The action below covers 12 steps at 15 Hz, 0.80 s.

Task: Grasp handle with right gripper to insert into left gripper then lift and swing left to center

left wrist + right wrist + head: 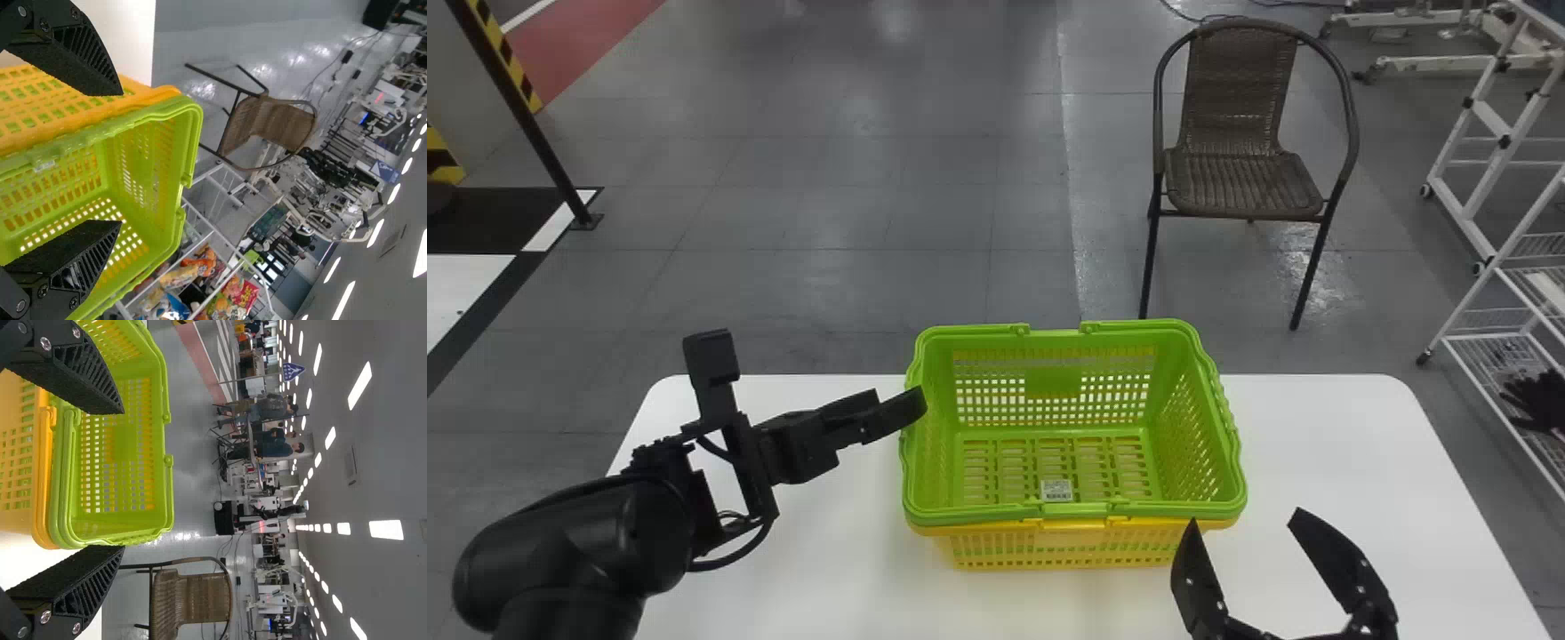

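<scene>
A green basket sits nested in a yellow basket on the white table, its green handle lying folded along the rim. My left gripper is left of the baskets, open, one fingertip overlapping their left rim in the head view. Off the near right corner, my right gripper holds its two fingers wide apart with nothing between them. In the left wrist view the green basket is beyond the spread left gripper. The right wrist view has the green basket beyond the right gripper.
Behind the table, to the right, stands a brown wicker chair. A white wire rack is past the table's right side. At the far left a dark post rises from the floor.
</scene>
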Tool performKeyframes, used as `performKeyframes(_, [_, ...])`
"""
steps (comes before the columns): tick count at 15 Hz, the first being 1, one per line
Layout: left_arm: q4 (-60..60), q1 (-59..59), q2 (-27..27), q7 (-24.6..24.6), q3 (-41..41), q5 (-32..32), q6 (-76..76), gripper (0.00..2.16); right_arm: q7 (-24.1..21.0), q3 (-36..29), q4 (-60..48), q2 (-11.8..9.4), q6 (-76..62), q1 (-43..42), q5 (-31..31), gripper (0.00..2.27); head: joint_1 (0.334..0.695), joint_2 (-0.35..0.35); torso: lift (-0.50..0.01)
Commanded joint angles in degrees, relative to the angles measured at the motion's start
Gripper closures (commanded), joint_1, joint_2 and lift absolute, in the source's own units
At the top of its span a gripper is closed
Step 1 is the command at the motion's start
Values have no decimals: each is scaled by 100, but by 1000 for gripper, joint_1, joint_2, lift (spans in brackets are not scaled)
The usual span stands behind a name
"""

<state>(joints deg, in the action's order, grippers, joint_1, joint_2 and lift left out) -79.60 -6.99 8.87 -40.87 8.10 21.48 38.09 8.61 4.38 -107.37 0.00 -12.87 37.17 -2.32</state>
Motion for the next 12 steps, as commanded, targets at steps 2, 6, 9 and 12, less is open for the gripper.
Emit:
performKeyframes(2, [383,-233,10,-167,16,32,178,124,0,-7,6,5,-36,1,-14,87,695,37,0])
performKeyframes(6, [849,-532,124,-387,51,489,441,124,0,-16,15,5,-36,1,-14,87,695,29,0])
performKeyframes(9, [1148,-699,177,-510,69,559,564,124,0,-25,24,5,-53,1,-23,87,695,29,0])
performKeyframes(12, [1403,-857,264,-686,78,700,723,124,9,-25,32,5,-88,1,-32,87,695,31,0])
